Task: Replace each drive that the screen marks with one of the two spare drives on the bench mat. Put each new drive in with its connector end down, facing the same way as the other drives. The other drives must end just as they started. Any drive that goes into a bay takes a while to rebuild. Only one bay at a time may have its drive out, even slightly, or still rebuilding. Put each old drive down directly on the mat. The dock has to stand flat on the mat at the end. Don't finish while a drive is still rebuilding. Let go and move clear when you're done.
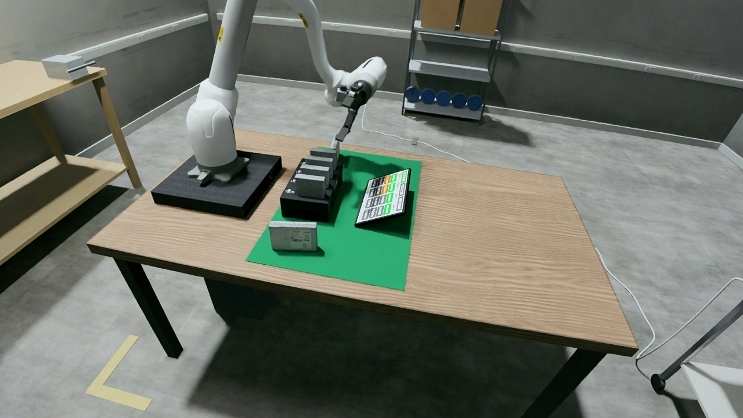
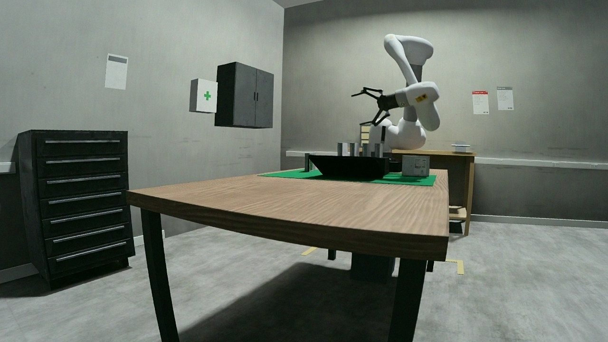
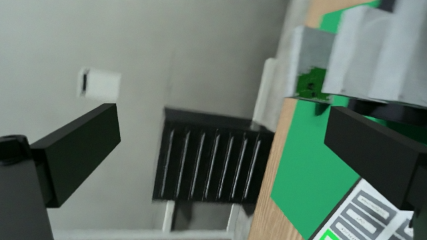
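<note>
My gripper (image 1: 342, 130) (image 2: 356, 109) (image 3: 223, 123) is open and empty, tilted toward the cabinet side and raised above the back end of the black dock (image 1: 305, 209). Four grey drives stand in the dock; the front one (image 1: 310, 185) shows best. One loose drive (image 1: 293, 236) (image 2: 415, 166) stands on the green mat (image 1: 358, 259) (image 2: 284, 174) (image 3: 313, 150) in front of the dock. Another loose drive (image 2: 307, 162) (image 3: 311, 50), with a green circuit board, stands beyond the dock's back end. The screen (image 1: 384, 200) (image 2: 352, 166) (image 3: 363, 213) shows green cells and two orange cells; its text is unreadable.
The arm's black base plate (image 1: 208, 200) stands left of the dock on the wooden table (image 1: 493, 249) (image 2: 297, 204). The tilted screen stands to the dock's right. A black drawer cabinet (image 2: 80, 195) (image 3: 213, 160) and a shelf rack (image 1: 449, 69) stand away from the table.
</note>
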